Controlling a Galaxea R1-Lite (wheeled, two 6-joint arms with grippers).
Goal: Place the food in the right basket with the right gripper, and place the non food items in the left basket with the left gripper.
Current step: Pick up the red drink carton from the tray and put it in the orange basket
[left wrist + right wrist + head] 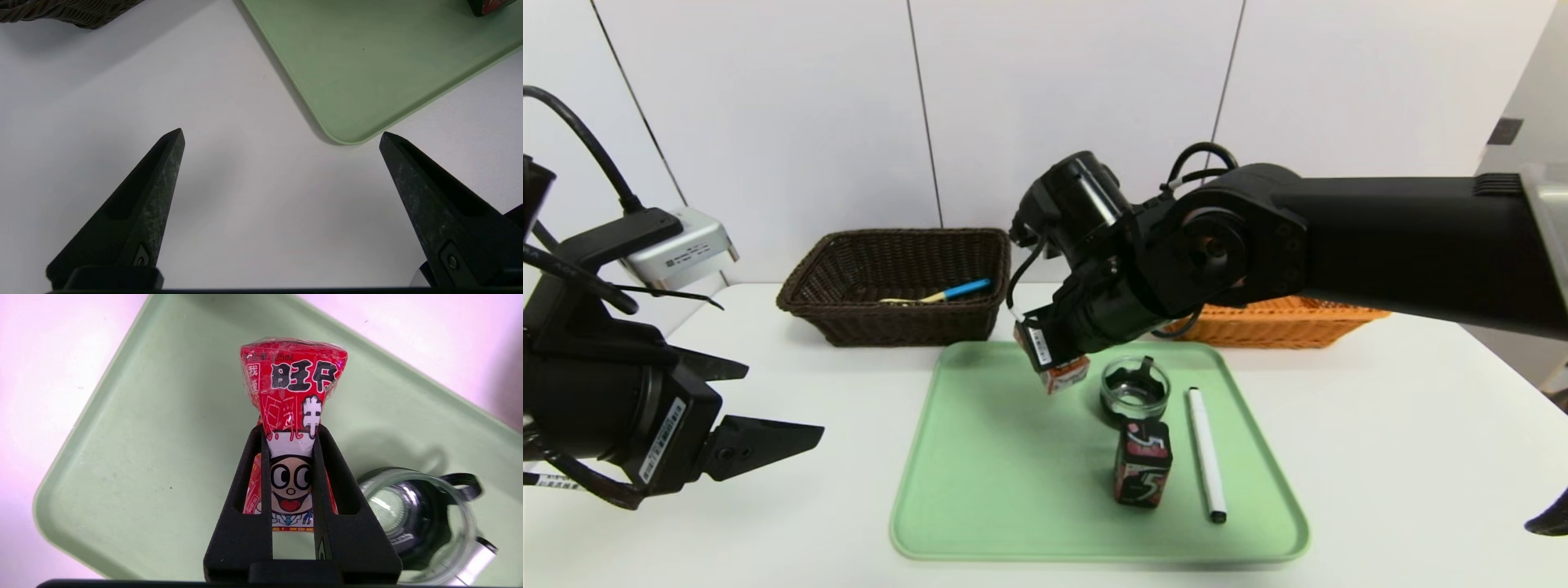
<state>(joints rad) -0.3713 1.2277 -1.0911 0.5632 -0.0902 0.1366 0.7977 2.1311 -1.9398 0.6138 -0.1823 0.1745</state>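
Two arms in frame. Right gripper [291, 443] is pinching a small red milk carton [292, 412], fingers pressed into its sides so the pack is squeezed narrow at the grip. In the head view the carton [1064, 376] hangs clear of the green tray [1005, 482], above the tray's 12 o'clock area, just beside a clear glass jar [1135, 390] at the carton's 3 o'clock.

On the tray: jar at about 1 o'clock from tray centre, a dark red-and-black pack [1143, 463] upright at the jar's 6 o'clock, a white marker pen [1205, 454] lying at that pack's 3 o'clock, close but apart.

Brown basket [898, 286] sits off the tray at 11 o'clock, with a blue-tipped stick [947, 292] inside. Orange basket [1278, 322] at the tray's 1 o'clock, mostly hidden behind the right arm.

Left gripper [282, 139] idle at the tray's 8 o'clock, fingers spread wide over bare white table [229, 204], nothing between them.
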